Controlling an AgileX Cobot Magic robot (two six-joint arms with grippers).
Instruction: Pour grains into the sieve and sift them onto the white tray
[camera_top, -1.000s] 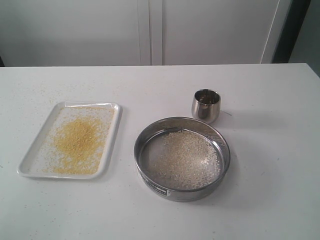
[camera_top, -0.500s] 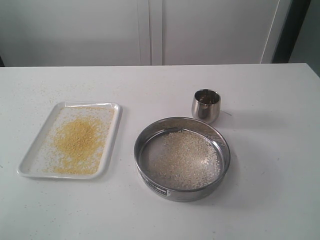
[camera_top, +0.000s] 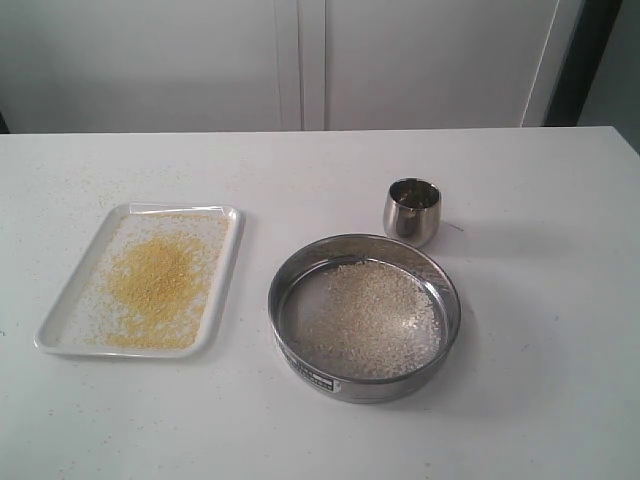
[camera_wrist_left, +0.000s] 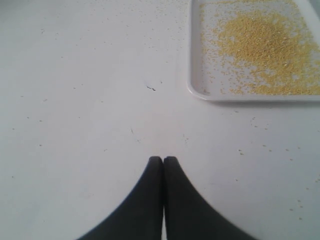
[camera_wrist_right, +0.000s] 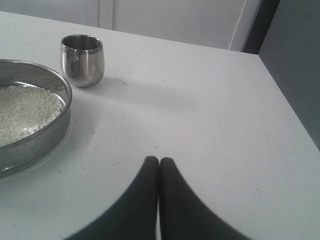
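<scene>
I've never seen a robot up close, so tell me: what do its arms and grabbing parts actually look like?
Only the tips show. The left gripper and right gripper each have two matte black jaws, smooth, with rounded tips, flaring outward toward the base. No cables, markings or arm bodies are in view.

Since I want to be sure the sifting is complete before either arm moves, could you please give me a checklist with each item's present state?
1. Fine yellow grains lie on the white tray: ok.
2. Coarser whitish grains sit in the sieve, which stands flat beside the tray: ok.
3. Steel cup upright, apart from the sieve: ok; whether it is empty: cannot tell.
4. Left claw shut, holding nothing, clear of the tray: ok.
5. Right claw shut, holding nothing, clear of the sieve: ok.
6. Table free of spilled grains: not ok, stray specks lie around the tray.
</scene>
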